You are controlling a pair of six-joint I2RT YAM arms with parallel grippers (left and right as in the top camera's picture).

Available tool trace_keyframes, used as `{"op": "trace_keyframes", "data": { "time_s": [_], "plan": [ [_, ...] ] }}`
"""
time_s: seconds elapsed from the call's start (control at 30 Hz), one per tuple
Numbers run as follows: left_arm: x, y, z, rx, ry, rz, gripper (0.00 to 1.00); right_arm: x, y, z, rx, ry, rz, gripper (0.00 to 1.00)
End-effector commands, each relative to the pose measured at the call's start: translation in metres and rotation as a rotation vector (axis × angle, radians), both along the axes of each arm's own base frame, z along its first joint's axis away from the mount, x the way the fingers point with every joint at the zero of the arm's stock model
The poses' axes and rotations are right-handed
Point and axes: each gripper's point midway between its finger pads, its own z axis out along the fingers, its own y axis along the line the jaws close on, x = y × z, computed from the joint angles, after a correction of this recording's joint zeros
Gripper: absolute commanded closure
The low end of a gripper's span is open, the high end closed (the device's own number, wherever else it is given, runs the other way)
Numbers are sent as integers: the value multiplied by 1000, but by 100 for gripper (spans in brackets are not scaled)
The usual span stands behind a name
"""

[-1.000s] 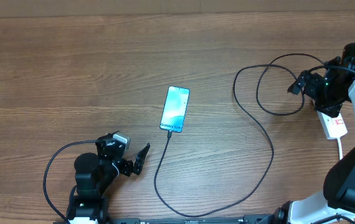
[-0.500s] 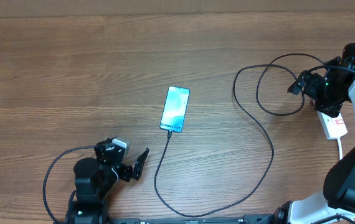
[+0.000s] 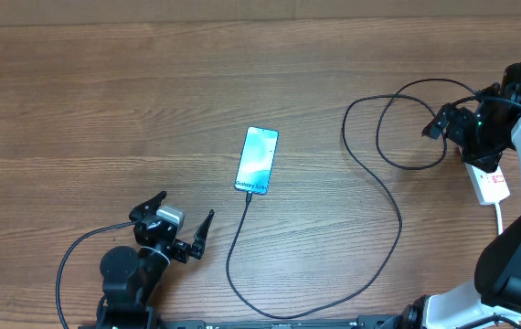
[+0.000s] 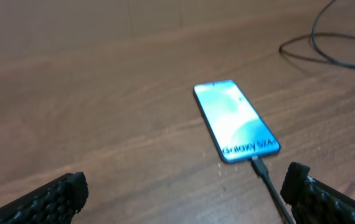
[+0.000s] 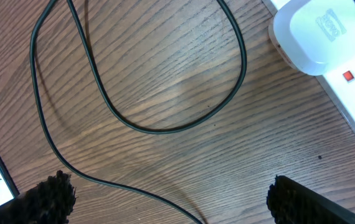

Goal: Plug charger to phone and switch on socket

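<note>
The phone (image 3: pixel 257 161) lies mid-table, its screen lit blue-teal; it also shows in the left wrist view (image 4: pixel 235 121). The black charger cable (image 3: pixel 370 174) loops from the right, and its connector tip (image 3: pixel 248 196) sits in the phone's near end (image 4: pixel 258 165). The white socket strip (image 3: pixel 490 182) with red switches (image 5: pixel 354 87) lies at the right edge. My left gripper (image 3: pixel 180 224) is open and empty, near the front, left of the cable. My right gripper (image 3: pixel 439 125) is open and empty above the cable loop (image 5: pixel 134 93), left of the socket.
A white plug block (image 5: pixel 311 37) sits in the socket strip. A thick white cord (image 3: pixel 501 217) runs from the strip toward the front. The left arm's own black cable (image 3: pixel 69 265) curves at the front left.
My left gripper has risen a little and turned slightly. The right arm, phone and cable have not moved.
</note>
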Motion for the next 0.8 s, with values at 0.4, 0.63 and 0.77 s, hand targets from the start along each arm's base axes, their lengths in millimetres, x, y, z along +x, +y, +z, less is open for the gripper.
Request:
{"op": "trace_keyframes", "data": {
  "time_s": [0.4, 0.63, 0.77],
  "plan": [
    [-2, 8, 44, 10, -207, 47, 0, 5, -2, 20, -22, -61, 7, 0],
    [0, 19, 48, 21, -228, 115, 1, 5, -2, 20, -22, -61, 7, 0],
    [2, 25, 48, 28, -226, 151, 1, 5, -2, 20, -22, -61, 7, 0]
  ]
}}
